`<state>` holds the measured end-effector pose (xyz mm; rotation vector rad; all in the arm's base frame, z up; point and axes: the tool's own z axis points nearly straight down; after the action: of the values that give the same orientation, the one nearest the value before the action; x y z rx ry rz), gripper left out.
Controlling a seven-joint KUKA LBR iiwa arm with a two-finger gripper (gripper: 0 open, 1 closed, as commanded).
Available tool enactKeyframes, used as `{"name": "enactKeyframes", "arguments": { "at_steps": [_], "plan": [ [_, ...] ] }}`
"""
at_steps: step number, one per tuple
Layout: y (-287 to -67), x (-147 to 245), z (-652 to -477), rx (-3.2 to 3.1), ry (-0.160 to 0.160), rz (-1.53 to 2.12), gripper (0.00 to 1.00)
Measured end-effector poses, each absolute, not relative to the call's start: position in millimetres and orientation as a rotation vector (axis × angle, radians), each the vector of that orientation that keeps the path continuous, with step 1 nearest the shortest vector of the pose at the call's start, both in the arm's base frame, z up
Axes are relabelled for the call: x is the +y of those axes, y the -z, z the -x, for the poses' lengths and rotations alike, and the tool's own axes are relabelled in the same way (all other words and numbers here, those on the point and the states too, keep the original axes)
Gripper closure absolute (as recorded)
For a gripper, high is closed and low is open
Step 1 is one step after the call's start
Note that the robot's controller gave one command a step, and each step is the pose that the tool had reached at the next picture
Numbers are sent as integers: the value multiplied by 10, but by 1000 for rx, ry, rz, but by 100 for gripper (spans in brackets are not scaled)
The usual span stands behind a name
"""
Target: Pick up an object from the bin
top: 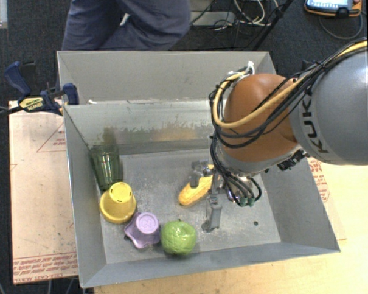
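Where the arm reaches into the bin, its gripper stands with fingers spread wide, one at the banana's far side and one at its near side. Left of the banana, apart from it, lie a green ball, purple cup, yellow cup and green glass.

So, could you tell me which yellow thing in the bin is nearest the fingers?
The yellow banana in the bin's middle: it lies right by the fingers, whereas the yellow cup sits off near the left wall.
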<state>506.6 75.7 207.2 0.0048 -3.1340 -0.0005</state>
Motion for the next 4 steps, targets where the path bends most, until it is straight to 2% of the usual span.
{"name": "enactKeyframes", "arguments": {
  "at_steps": [1,2,3,4],
  "plan": [
    [-2117,753,-5081,-3142,2,-1,0],
    [-1652,573,-5360,-3141,3,-161,0],
    [-914,241,-5786,-3149,4,31,0],
    [-700,204,-5967,-3132,3,-288,0]
  ]
}}
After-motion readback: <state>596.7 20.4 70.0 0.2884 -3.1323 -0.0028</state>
